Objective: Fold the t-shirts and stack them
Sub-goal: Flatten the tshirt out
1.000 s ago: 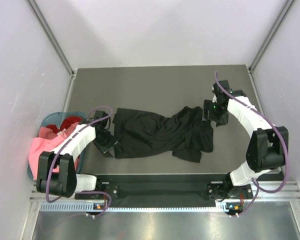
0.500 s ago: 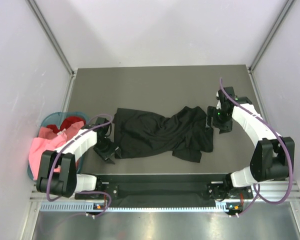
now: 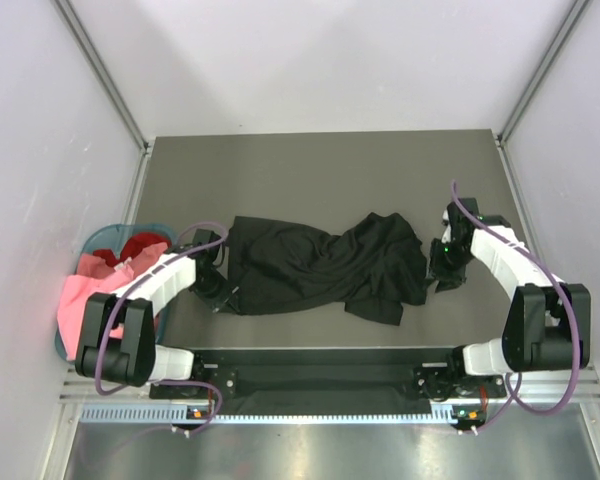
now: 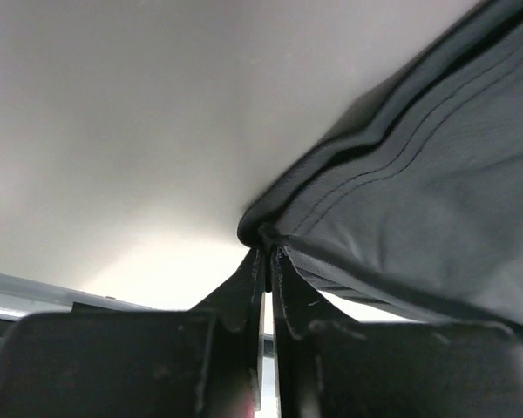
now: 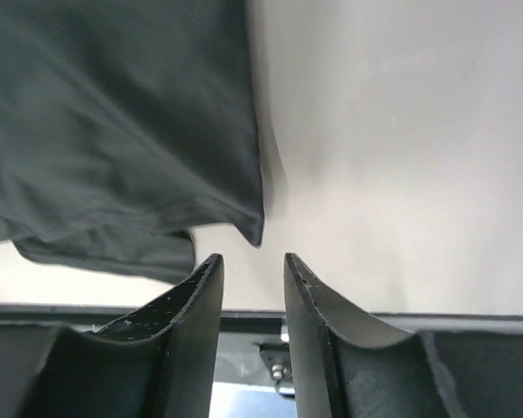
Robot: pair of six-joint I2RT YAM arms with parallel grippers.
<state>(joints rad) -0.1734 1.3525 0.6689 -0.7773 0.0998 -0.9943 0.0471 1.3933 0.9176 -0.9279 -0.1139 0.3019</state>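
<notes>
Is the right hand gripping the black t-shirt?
No: the right hand stands open, with a corner of the black t-shirt just beyond its fingertips, not between them.

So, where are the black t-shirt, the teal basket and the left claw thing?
black t-shirt (image 3: 310,268), top view, middle of its crumpled body.
teal basket (image 3: 96,238), top view, its far rim.
left gripper (image 4: 267,257), left wrist view, between fingertips shut on the shirt's hem.

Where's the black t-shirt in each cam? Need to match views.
Top external: black t-shirt crumpled mid-table, between the arms.
Left wrist: right half of frame, hem corner pinched in the left gripper.
Right wrist: upper left, a corner just beyond the parted tips of the right gripper.
Shared landmark: the bare grey table beside the shirt.
</notes>
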